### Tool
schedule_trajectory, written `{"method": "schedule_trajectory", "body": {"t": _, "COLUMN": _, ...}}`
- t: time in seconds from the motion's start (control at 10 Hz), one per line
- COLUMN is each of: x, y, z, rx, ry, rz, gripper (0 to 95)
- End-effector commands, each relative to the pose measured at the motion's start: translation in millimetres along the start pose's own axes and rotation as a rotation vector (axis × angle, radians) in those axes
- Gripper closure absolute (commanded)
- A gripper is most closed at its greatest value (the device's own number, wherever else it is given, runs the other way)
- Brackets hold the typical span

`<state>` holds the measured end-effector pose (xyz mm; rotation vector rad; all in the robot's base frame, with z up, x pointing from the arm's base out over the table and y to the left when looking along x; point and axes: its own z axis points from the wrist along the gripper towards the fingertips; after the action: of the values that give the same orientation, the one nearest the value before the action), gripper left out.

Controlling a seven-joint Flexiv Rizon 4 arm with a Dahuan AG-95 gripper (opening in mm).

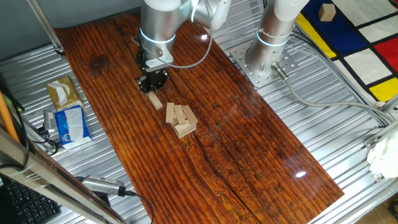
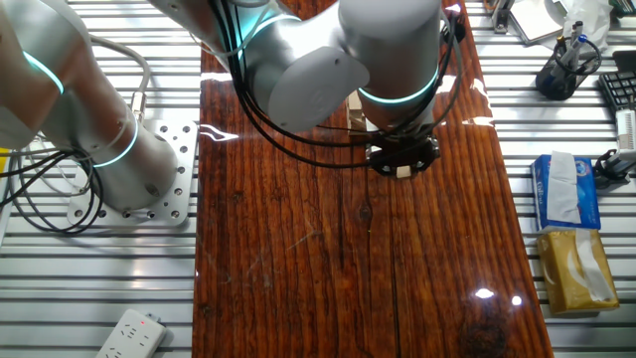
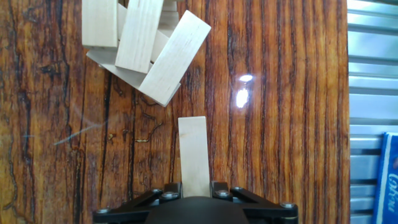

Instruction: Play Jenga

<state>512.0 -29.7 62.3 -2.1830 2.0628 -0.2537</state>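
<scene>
The Jenga pile (image 1: 180,118) is a low, untidy heap of pale wooden bars in the middle of the dark wooden table (image 1: 249,137). In the hand view the pile (image 3: 143,46) lies at the top left, with its bars skewed. One single bar (image 3: 193,152) lies flat on the table, apart from the pile, with its near end below my fingers. My gripper (image 3: 194,186) is above this bar. In one fixed view the gripper (image 1: 152,84) stands low over the bar (image 1: 155,101). In the other fixed view the gripper (image 2: 402,159) hides most of the bar.
Tissue packs (image 1: 62,92) and a blue pack (image 1: 69,123) lie left of the table. The arm's base plate (image 1: 261,62) is at the back right. A tan cube (image 1: 326,11) sits on a coloured mat. A power strip (image 2: 129,333) lies on the metal surface.
</scene>
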Motion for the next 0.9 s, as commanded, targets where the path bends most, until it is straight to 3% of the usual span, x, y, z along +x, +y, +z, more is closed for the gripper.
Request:
{"method": "schedule_trajectory", "body": {"t": 0.1, "x": 0.4, "y": -0.2, "z": -0.7, "rx": 0.005, "ry": 0.006, "rz": 0.001, "gripper": 95.0}}
{"method": "schedule_trajectory", "body": {"t": 0.9, "x": 1.0, "y": 0.0, "z": 3.3, "rx": 0.009, "ry": 0.014, "rz": 0.008, "gripper": 95.0}}
